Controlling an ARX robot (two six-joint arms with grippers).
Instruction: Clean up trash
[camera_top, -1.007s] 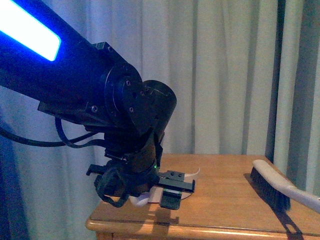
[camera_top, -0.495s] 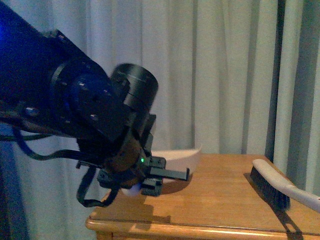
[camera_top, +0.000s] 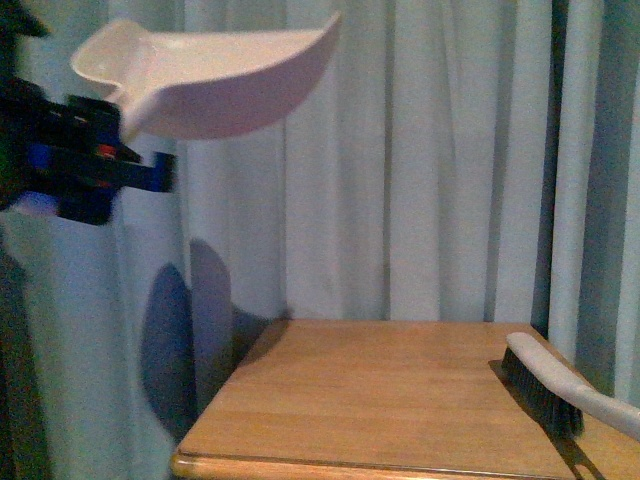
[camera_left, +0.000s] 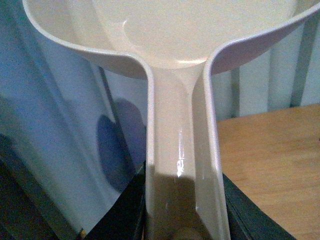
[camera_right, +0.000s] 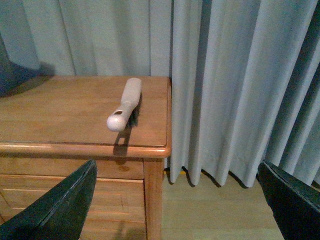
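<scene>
My left gripper (camera_top: 85, 170) is shut on the handle of the beige dustpan (camera_top: 215, 80) and holds it high at the upper left of the front view, well above the wooden table (camera_top: 380, 390). In the left wrist view the dustpan's handle (camera_left: 182, 175) runs between the jaws and its scoop (camera_left: 190, 30) looks empty. No white tissue wad shows in any view. My right gripper (camera_right: 180, 210) is open and empty, off the table's right corner above the floor.
A white hand brush with dark bristles (camera_top: 555, 385) lies along the table's right edge; it also shows in the right wrist view (camera_right: 125, 105). Pale curtains (camera_top: 420, 150) hang behind and right of the table. A drawer front (camera_right: 65, 195) sits below the tabletop.
My left arm has lifted the dustpan from the tabletop to high up at the left. The table surface that it covered is now in view.
</scene>
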